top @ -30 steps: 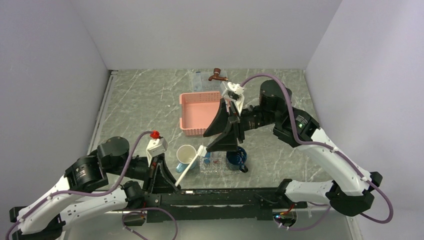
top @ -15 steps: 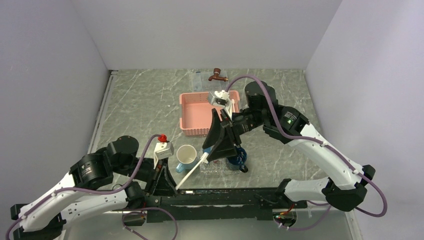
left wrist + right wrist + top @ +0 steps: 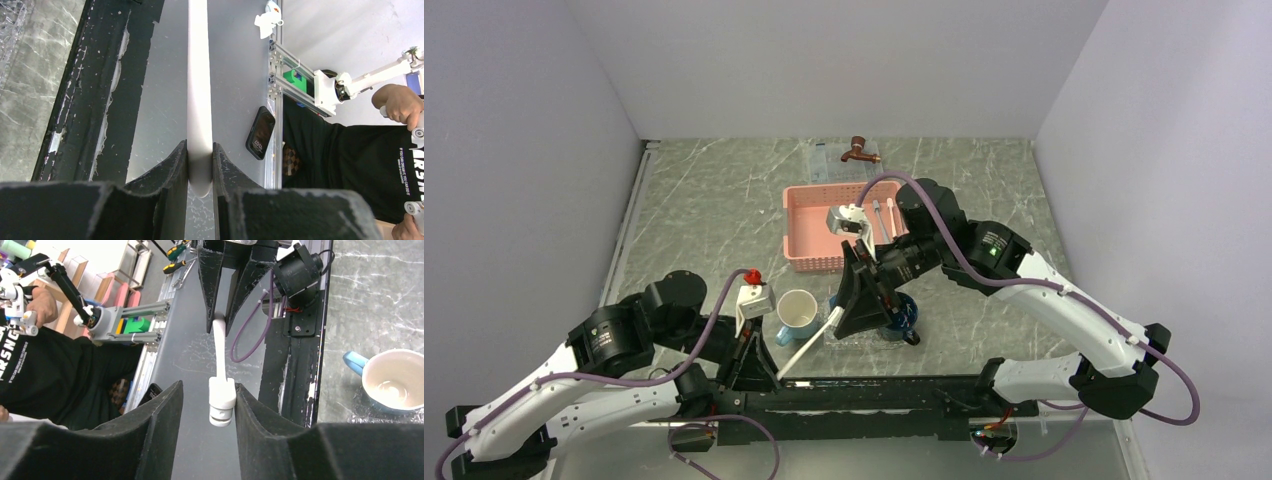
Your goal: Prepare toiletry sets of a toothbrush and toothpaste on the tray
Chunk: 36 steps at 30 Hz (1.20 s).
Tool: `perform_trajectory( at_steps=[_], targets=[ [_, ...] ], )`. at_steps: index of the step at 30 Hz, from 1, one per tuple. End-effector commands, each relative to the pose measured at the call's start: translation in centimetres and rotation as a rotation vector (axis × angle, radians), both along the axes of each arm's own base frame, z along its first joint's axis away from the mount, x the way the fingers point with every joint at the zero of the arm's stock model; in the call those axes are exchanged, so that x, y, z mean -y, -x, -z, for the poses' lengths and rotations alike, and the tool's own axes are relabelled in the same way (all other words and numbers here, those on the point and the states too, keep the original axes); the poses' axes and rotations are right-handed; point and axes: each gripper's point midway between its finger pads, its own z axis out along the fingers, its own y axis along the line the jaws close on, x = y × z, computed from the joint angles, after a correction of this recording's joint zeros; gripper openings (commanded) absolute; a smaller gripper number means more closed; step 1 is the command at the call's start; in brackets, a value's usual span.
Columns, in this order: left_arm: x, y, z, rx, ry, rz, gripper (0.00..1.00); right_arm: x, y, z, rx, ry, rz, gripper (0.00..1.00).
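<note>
With the left tool (image 3: 200, 148) clamped on the handle end of the toothbrush (image 3: 198, 75), which slants in the air beside the tray (image 3: 852, 337), close the right tool (image 3: 208, 390), now apart around the head, squarely before you release the left.

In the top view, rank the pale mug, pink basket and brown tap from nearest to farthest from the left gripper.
1. The pale mug, just beyond the left gripper.
2. The pink basket, mid-table, farther back.
3. The brown tap, at the far edge.
</note>
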Motion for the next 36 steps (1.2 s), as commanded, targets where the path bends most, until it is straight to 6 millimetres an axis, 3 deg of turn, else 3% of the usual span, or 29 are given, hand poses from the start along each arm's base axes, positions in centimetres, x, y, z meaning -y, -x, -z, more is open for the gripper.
perform_trajectory(
  at_steps=[1,5,9,10,14,16,18,22,27,36],
  targets=[
    [0.2,0.0,-1.3,0.029,0.035,0.012,0.00,-0.2,0.0,0.2,0.033,0.002,0.010,0.40],
    [0.2,0.0,-1.1,0.029,0.030,0.011,0.00,-0.4,-0.4,0.3,0.045,0.010,0.037,0.24],
    [0.1,-0.2,-1.0,0.033,0.027,0.002,0.00,-0.3,-0.6,0.4,0.050,0.017,0.048,0.01],
    [0.1,-0.3,-1.0,0.040,0.024,-0.006,0.00,-0.3,-0.7,0.4,0.053,0.022,0.054,0.00],
    [0.0,-1.9,-0.8,0.089,0.003,-0.093,0.43,-0.1,-0.9,0.6,0.066,0.031,0.073,0.00],
    [0.0,-2.5,-0.9,0.110,0.008,-0.124,0.69,0.1,-1.1,0.8,0.073,0.048,0.095,0.00],
    [0.1,-2.9,-1.3,0.136,0.029,-0.147,0.83,0.3,-1.6,1.2,0.081,0.076,0.126,0.00],
    [-0.3,-4.2,-2.3,0.198,0.043,-0.216,0.98,1.2,-2.7,2.6,0.104,0.170,0.206,0.00],
    [-0.9,-6.6,-2.5,0.256,0.004,-0.347,0.99,2.9,-4.2,4.3,0.135,0.324,0.314,0.00],
    [-2.7,-10.2,-1.3,0.323,-0.069,-0.568,0.99,5.6,-6.4,4.0,0.208,0.489,0.478,0.00]
  ],
)
